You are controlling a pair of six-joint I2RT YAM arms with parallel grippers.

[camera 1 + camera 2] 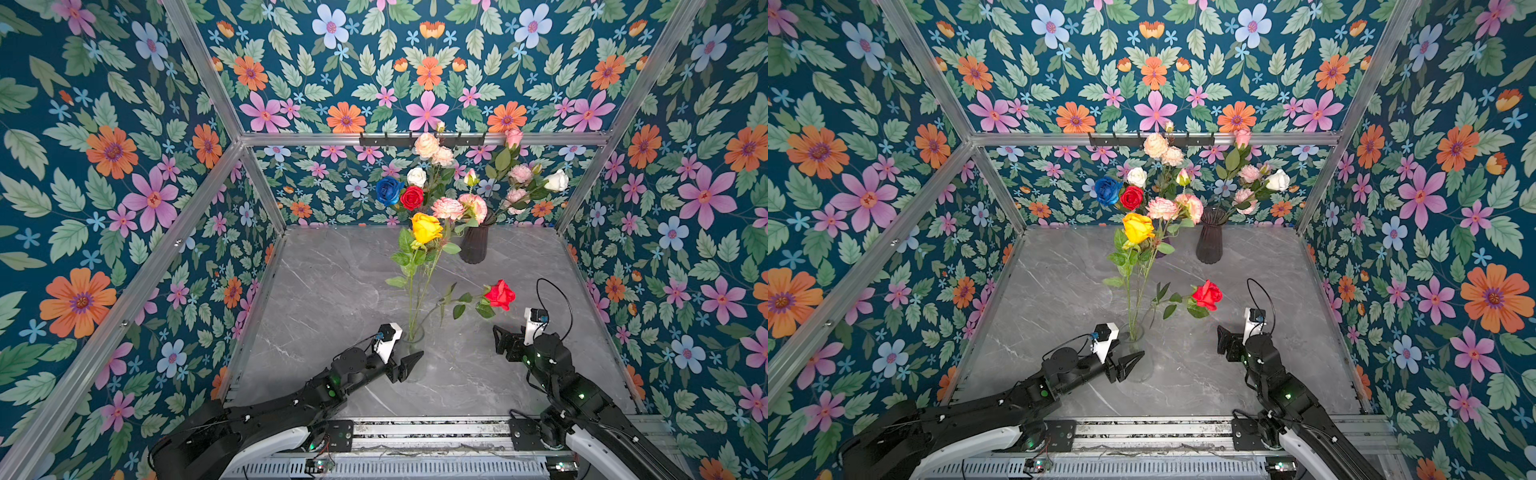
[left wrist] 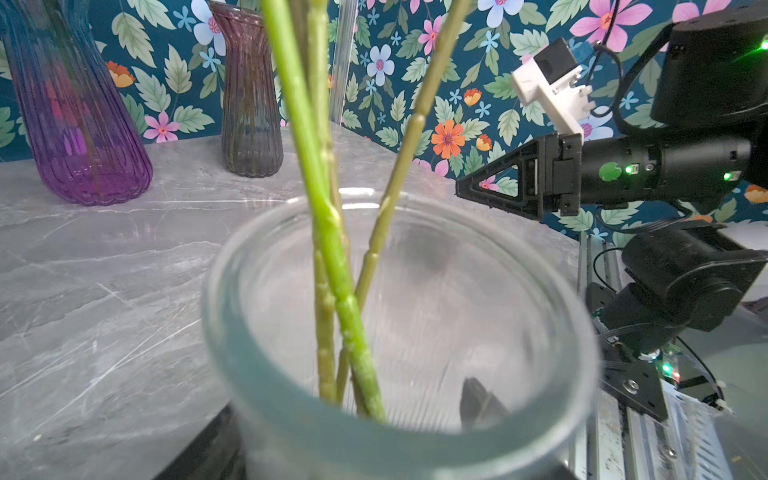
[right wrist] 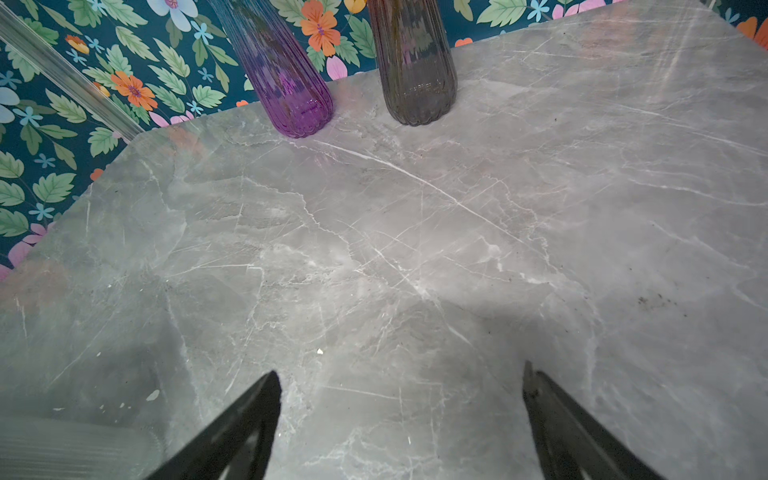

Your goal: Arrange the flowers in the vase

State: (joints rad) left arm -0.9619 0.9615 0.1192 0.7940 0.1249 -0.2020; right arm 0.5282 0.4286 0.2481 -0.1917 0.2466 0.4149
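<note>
Glass vase (image 1: 415,337) sits near-centre with three flowers (image 1: 426,227) in it, left gripper (image 1: 411,363) straddling it (can't tell if clamped), right gripper (image 3: 401,370) wide open, so squeeze gently, keep it upright.

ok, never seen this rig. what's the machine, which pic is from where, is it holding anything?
A left arm and a right arm, mounted at the table's near edge, each end in a two-fingered tool. Two pictures come from one stereo camera overhead and show nearly the same scene. The other two come from a camera on each wrist. On the grey table stand a clear vase with three stems, among them a yellow rose and a leaning red rose. At the back are a purple vase and a smoky vase holding flowers. The left tool straddles the clear vase; whether it grips is unclear. The right tool is open and empty.
</note>
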